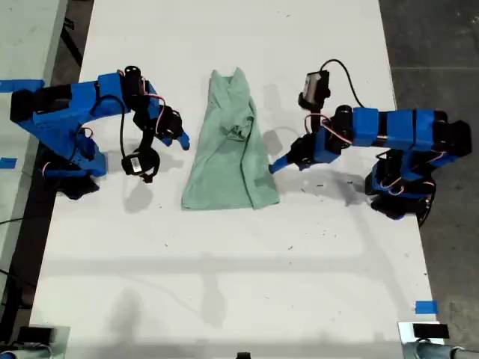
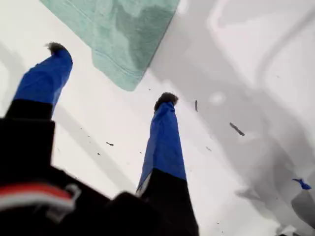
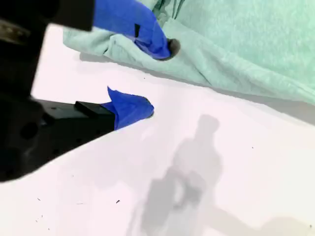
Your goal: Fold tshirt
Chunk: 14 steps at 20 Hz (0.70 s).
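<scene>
Second jaws: my second gripper (image 3: 158,77) stands partly open. One blue fingertip (image 3: 167,46) hovers above the rolled edge of the tshirt (image 3: 236,44), and the other hangs above the bare table (image 3: 206,187) just short of the cloth. Nothing is clamped between them.
First jaws: my first gripper (image 2: 112,73) is spread wide and holds nothing. Both blue fingers (image 2: 162,142) have dark, worn tips and hang over the white surface.
Tshirt from the first jaws: a hemmed corner of the tshirt (image 2: 123,29) lies just beyond the fingertips, not touching them.
Tshirt overall: the pale mint-green tshirt (image 1: 228,149) lies between the two grippers – my first gripper (image 1: 178,138) beside one long edge, my second gripper (image 1: 275,164) at the other. It is folded lengthwise into a narrow shape, wider at the hem end, with a bunched wrinkle near the middle.
Cloth: soft, finely fuzzy knit with a stitched hem band; the edge at the second jaws is doubled over into a plump roll.
Table: smooth white with a few dark specks and scuffs – the arms cast grey shadows on it.
Writing: no brand, label or lettering can be read on anything.
Farther out: a scrap of blue tape (image 1: 425,307) sits on the table well away from both jaws.
</scene>
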Tool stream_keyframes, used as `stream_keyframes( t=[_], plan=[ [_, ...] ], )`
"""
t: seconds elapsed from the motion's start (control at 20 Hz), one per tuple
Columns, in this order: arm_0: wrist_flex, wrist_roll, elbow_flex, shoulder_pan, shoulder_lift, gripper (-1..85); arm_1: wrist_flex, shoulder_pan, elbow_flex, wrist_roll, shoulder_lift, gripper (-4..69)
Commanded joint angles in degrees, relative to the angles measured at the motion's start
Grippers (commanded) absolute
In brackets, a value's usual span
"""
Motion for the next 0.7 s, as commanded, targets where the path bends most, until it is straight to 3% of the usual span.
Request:
stream_keyframes(
  t=[0.0, 0.15, 0.4, 0.65],
  plan=[
    [0.7, -1.0, -6.5, 2.8, -2.2, 13.0, -1.8, 1.0, 1.6, -0.8, 4.9, 31.1],
    [2.2, -1.6, -11.3, 5.1, -6.0, 14.0, -2.3, 1.2, 2.8, -1.0, 5.0, 31.1],
    [-2.0, -1.8, -10.1, 8.5, -12.1, 16.2, -3.3, 1.5, 3.7, -1.2, 5.0, 31.0],
    [-10.9, -1.8, -4.5, 9.6, -14.7, 17.8, -4.2, 1.2, 3.9, -1.2, 4.7, 30.9]
  ],
)
